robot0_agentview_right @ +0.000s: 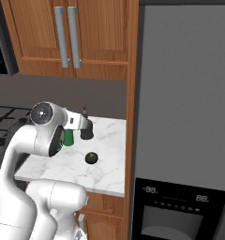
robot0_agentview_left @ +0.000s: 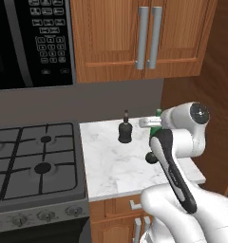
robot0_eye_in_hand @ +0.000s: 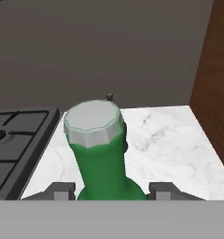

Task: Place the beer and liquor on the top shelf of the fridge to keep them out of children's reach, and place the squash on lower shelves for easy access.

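A bright green beer [robot0_eye_in_hand: 104, 168] with a pale grey cap is seen between the dark grey fingertips [robot0_eye_in_hand: 62, 190], above a white, grey-veined marble counter [robot0_eye_in_hand: 170, 140], with a brown-black liquor [robot0_agentview_left: 125, 129] beyond and a dark green squash [robot0_agentview_right: 91, 158] nearer the base.

The white arm rises from the base, bends at a big round joint and reaches forward over the counter. In the hand view the gripper [robot0_eye_in_hand: 112, 191] looks along the worktop, and its two dark fingertips [robot0_eye_in_hand: 62, 190] stand apart at about 7 and 5 o'clock, one on each side of the beer [robot0_eye_in_hand: 104, 158]. Contact with the glass cannot be judged.
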